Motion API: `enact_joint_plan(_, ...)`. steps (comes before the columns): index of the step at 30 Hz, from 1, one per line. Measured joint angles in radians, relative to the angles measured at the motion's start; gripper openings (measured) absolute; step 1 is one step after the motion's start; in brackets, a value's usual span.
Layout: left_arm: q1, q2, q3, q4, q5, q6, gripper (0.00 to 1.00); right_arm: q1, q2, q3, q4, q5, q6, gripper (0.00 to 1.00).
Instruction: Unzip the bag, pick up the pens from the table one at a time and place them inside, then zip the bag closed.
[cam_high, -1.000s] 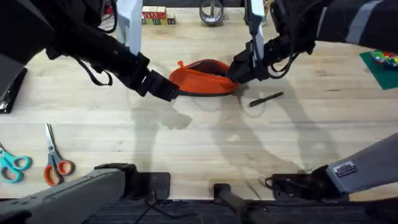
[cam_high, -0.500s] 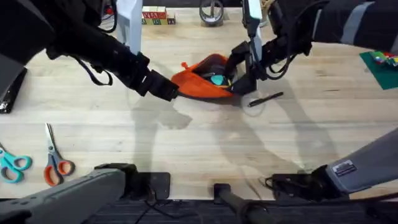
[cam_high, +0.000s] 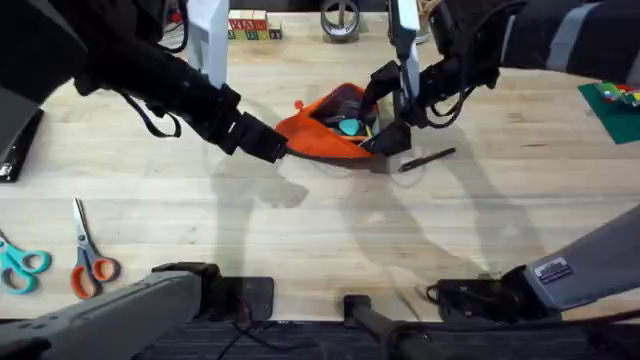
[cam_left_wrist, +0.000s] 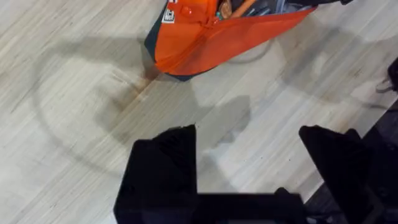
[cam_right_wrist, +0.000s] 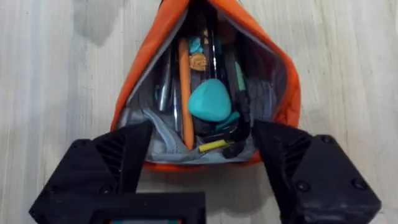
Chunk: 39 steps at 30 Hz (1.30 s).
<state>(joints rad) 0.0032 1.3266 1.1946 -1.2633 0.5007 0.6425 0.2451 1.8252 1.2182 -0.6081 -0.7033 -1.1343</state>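
The orange bag lies on the table with its mouth gaping. It holds several items, among them an orange stick and a teal lump. My right gripper is open, and its fingers straddle the bag's right end without pinching it. My left gripper is open at the bag's left end. In the left wrist view the bag lies ahead of the left gripper, with nothing between the fingers. A black pen lies on the wood just right of the bag.
Orange-handled scissors and teal-handled scissors lie at the front left. Toy blocks and a tape roll stand along the back edge. A green mat is at the right, and a black object is at the left edge.
The bag, which looked shut a second ago, now gapes open and shows its contents. The right gripper's fingers have spread around the bag's right end. The left arm has held still.
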Motion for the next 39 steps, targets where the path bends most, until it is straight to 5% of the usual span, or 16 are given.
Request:
enact_joint_plan(13, 0.0, 0.0, 0.0, 0.0, 0.0, 0.0, 0.995, 0.0, -0.186, 0.029, 0.007, 0.006, 0.108, 0.997)
enact_joint_plan(21, 0.0, 0.0, 0.0, 0.0, 0.0, 0.0, 0.995, 0.0, -0.332, 0.03, 0.0, 0.12, 0.23, 0.997)
enact_joint_plan(39, 0.0, 0.0, 0.0, 0.0, 0.0, 0.0, 0.995, 0.0, -0.587, 0.03, -0.258, 0.43, 0.801, 0.997)
